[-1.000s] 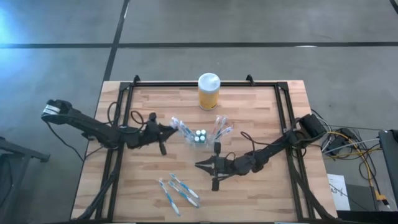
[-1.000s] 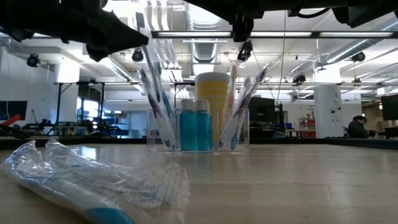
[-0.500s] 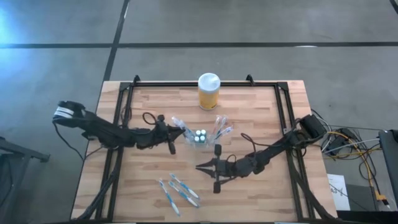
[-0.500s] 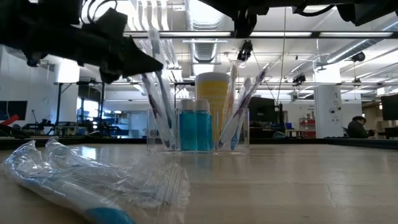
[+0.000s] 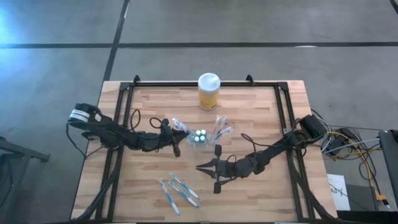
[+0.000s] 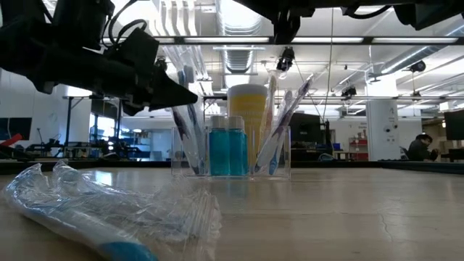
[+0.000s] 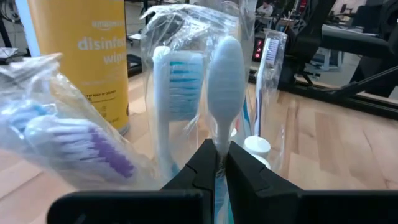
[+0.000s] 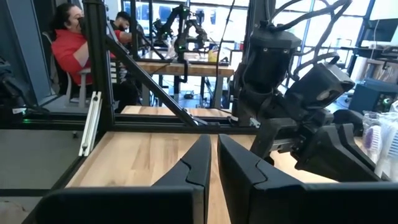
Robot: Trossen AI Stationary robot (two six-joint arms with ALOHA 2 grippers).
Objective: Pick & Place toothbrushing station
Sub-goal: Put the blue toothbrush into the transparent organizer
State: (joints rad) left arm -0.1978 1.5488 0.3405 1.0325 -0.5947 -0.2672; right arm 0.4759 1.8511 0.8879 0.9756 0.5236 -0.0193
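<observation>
The clear holder stands mid-table with blue white-capped tubes and wrapped toothbrushes leaning in it. My left gripper reaches in level from the table's left, at the holder's left side, and is shut on a wrapped white toothbrush. Beside that one stand a blue-bristled brush and a purple-bristled one. My right gripper hovers shut and empty nearer the table's front, pointing toward the table's left. My left gripper pinches the wrapped toothbrush's neck, just under its head, between its two fingers. The fingers come level from the table's left and lie across the brush. The brush stands nearly upright, head up; its lower part is hidden behind the fingers.
A yellow jar with a white lid stands behind the holder near the far edge. Several wrapped toothbrushes lie on the wood near the front edge, left of centre. A black frame runs along the table's sides and back.
My left gripper has come down and toward the table's right, closing in on the holder's left side, still shut on the toothbrush. The brushes at that side now stand steeper than before. My right arm has kept still.
</observation>
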